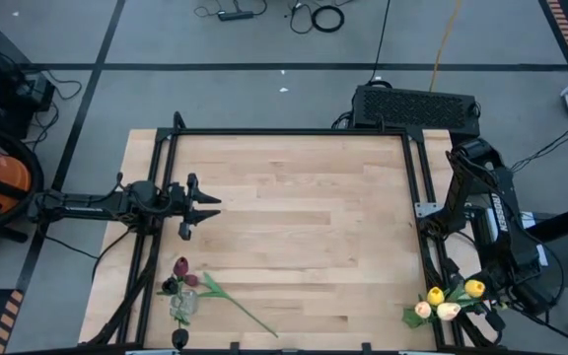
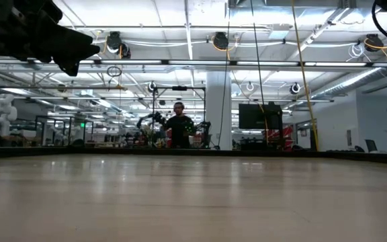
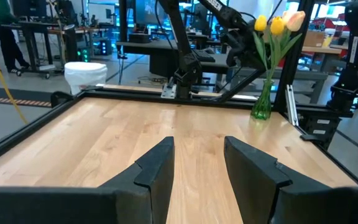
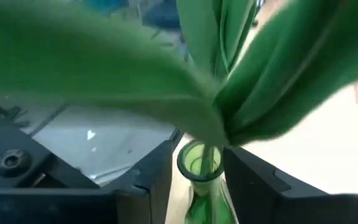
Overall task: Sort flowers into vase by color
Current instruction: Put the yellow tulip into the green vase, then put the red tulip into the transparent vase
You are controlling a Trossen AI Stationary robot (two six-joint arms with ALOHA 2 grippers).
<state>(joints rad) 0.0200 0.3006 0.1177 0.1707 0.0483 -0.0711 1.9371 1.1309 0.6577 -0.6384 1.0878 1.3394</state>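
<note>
while parted around the neck of a green glass vase [image 4: 201, 180], right gripper [image 4: 197, 174] sits at the table's near right corner, dark fingers [image 4: 151, 171] standing either side of the rim with a gap between each and the glass. grips nothing visibly; cannot tell whether the pads touch the stems. directly above the fingers, broad green tulip leaves [image 4: 166, 81] filling most of the wrist view, long thin stems dropping into the vase mouth between the fingers. seen from above, yellow and pale peach artificial tulip heads [image 1: 449, 299] clustered just beside the right arm's wrist, at the corner of the light wooden table [image 1: 294, 217]. from the left wrist view, same bunch [image 3: 277, 23] upright in the green vase [image 3: 261, 106], with the right arm just behind it.

left gripper [image 1: 203, 208] hovering over the table's left side, fingers [image 3: 157, 168] partly open and empty, bare wood showing between them. well away from it, toward the near left edge, a clear glass vase [image 1: 182, 308] with dark red tulip heads [image 1: 181, 266] near its mouth and one long green stem with a leaf [image 1: 237, 306] trailing out across the wood toward the near edge.

far behind the table in the low view, a person [image 2: 179, 128] standing in the workshop.
</note>
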